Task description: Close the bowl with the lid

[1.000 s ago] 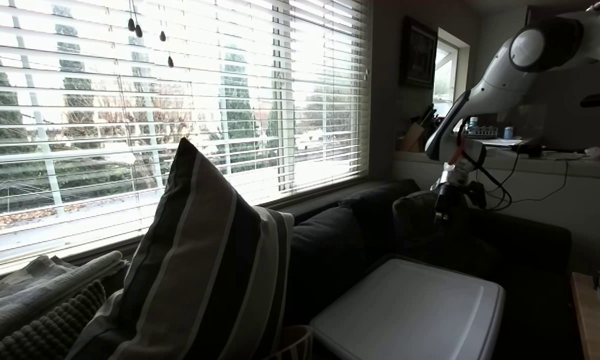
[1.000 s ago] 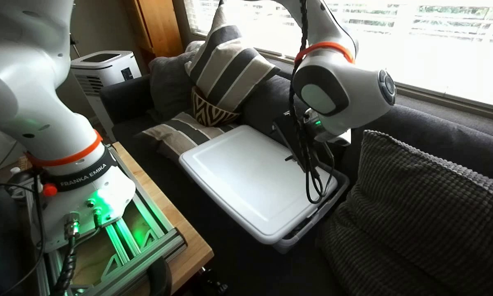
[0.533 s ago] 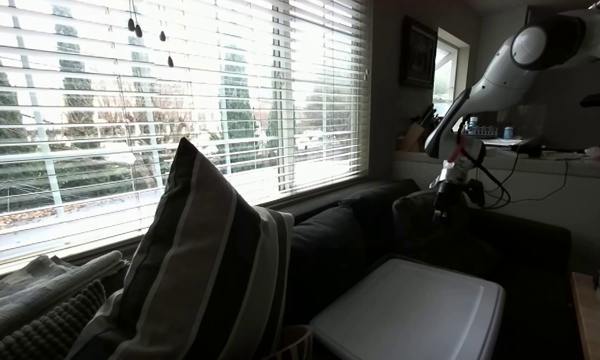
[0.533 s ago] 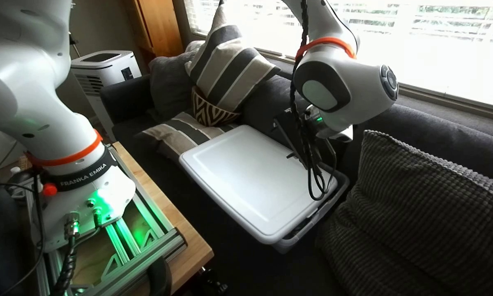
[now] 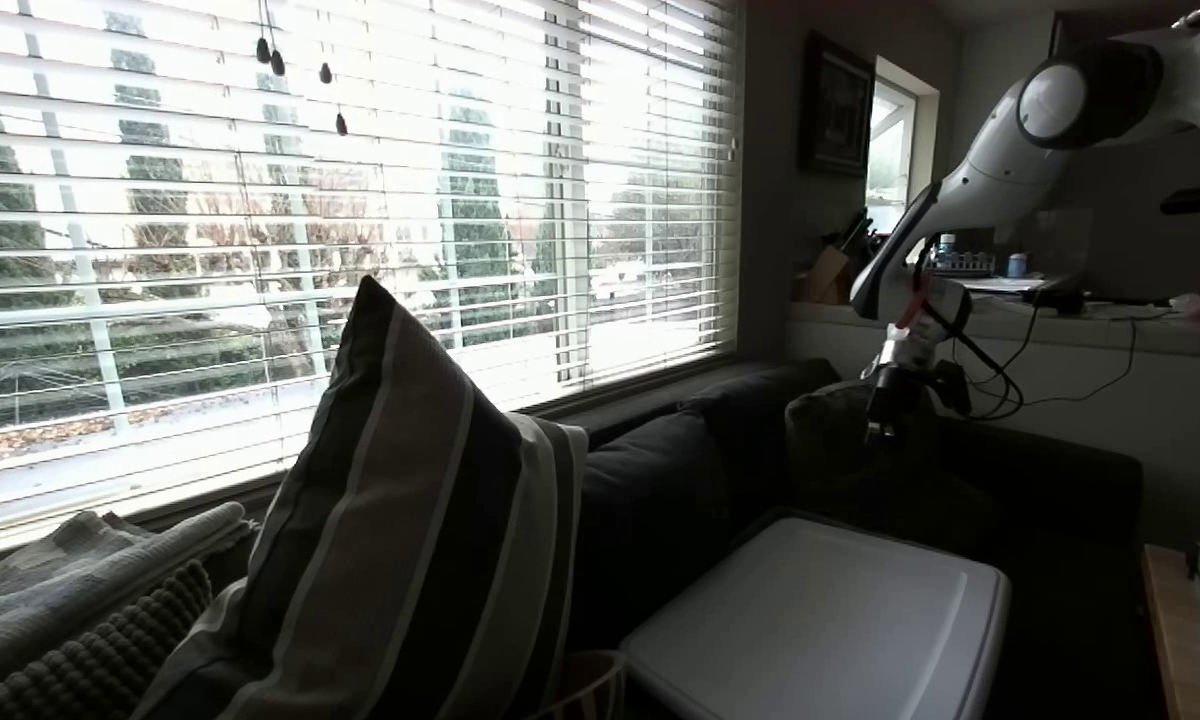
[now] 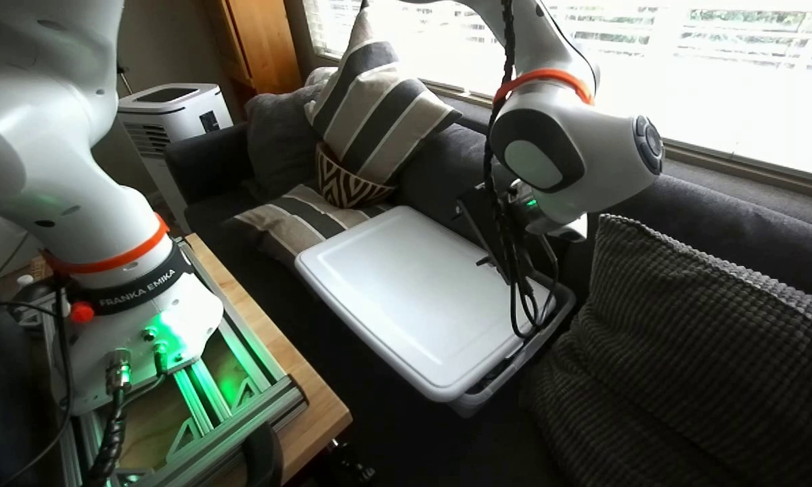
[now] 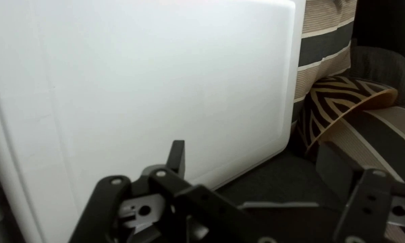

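From my spot, L of the lid (image 6: 413, 291): striped cushion (image 6: 291, 220), just beside. Lid: lies atop bin (image 6: 501, 384) (presum. the task's container), off-centre; est. lt., semi-stiff, slick plastic, not fragile. Take hold at lid's rim, 1 finger below lip; flat top likely gives no purchase. Above lid's far edge, apart: gripper (image 7: 254, 153), fingers spread wide, nil betw. them. R of lid: bin rim exposed; ribbed cushion (image 6: 643, 352) beyond.

In an exterior view the lid (image 6: 413, 291) mid-frame is white, the bowl (image 6: 342, 181) at upper centre zigzagged dark brown and tan, 2 cushions (image 6: 396, 101) striped grey and beige, the arm (image 6: 582, 152) white with 2 orange bands (image 6: 548, 76), and the wrist view's gripper (image 7: 256, 158) black.
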Robot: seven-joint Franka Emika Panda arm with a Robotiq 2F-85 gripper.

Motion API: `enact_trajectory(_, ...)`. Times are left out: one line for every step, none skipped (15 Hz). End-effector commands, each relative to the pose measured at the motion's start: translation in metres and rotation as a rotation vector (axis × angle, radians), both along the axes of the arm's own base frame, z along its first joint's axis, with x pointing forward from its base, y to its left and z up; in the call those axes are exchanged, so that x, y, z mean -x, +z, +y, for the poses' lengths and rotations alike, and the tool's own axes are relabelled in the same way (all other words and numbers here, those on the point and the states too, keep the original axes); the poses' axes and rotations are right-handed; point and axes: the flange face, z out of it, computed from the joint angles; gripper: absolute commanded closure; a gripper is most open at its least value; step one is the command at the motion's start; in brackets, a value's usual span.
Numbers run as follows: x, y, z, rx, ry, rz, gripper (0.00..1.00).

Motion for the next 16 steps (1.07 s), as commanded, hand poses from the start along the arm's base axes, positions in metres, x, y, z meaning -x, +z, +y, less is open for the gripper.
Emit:
enact_trajectory(0.0, -0.036, -0.03, 0.001, -0.083, 0.04, 0.0)
enact_trajectory(0.003, -0.042, -0.039, 0.02, -0.097, 0.045, 0.0)
enact_trajectory(0.006, -0.047, -0.046, 0.015, -0.1, 0.051, 0.0)
enact_trajectory(0.009, -0.054, -0.051, 0.024, -0.109, 0.057, 0.0)
enact_trajectory(0.012, -0.061, -0.057, 0.036, -0.116, 0.07, 0.0)
enact_trajectory(0.015, -0.07, -0.063, 0.055, -0.131, 0.082, 0.0)
enact_trajectory(0.017, -0.079, -0.067, 0.068, -0.142, 0.094, 0.0)
enact_trajectory(0.02, -0.088, -0.071, 0.087, -0.156, 0.106, 0.0)
enact_trajectory(0.021, -0.096, -0.073, 0.103, -0.168, 0.112, 0.0)
enact_trajectory(0.023, -0.103, -0.074, 0.113, -0.173, 0.115, 0.0)
enact_trajectory(0.023, -0.11, -0.074, 0.123, -0.172, 0.114, 0.0)
enact_trajectory(0.023, -0.115, -0.074, 0.14, -0.169, 0.113, 0.0)
enact_trajectory(0.023, -0.12, -0.073, 0.149, -0.165, 0.11, 0.0)
enact_trajectory(0.022, -0.125, -0.072, 0.165, -0.161, 0.108, 0.0)
enact_trajectory(0.021, -0.13, -0.072, 0.195, -0.161, 0.108, 0.0)
enact_trajectory(0.02, -0.134, -0.071, 0.217, -0.158, 0.111, 0.0)
